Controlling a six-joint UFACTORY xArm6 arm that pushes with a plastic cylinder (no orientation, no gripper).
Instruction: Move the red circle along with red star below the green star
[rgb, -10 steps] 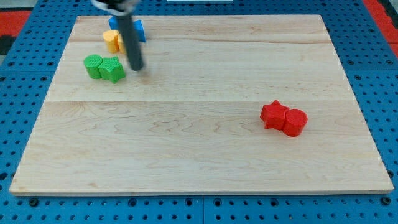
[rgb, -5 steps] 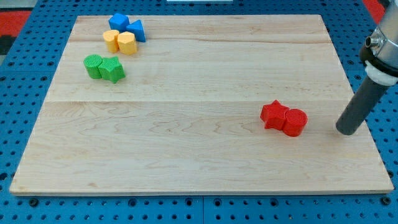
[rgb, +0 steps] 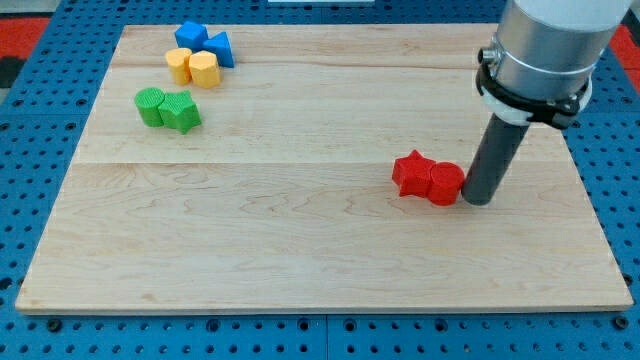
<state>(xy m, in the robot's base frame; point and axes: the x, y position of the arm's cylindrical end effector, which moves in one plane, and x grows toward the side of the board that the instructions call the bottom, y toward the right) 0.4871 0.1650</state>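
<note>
Entry: we are pressing my tip (rgb: 477, 201), bare rod holding nothing, apparently touching the red circle block (rgb: 446, 184); red star block (rgb: 412, 173) adjoining; green star block (rgb: 181, 111) lying well apart, most travel remaining.

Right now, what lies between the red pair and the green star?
Nothing: the camera view shows bare board between the red star, joined to the red circle, and the green star. My tip touches the circle's right side.

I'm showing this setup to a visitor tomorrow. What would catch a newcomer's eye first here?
First, the big grey arm at the view's right, with my tip set against the red circle block, which touches the red star block. Next, the bright cluster at the wooden board's top left: blue, yellow and green blocks.
</note>
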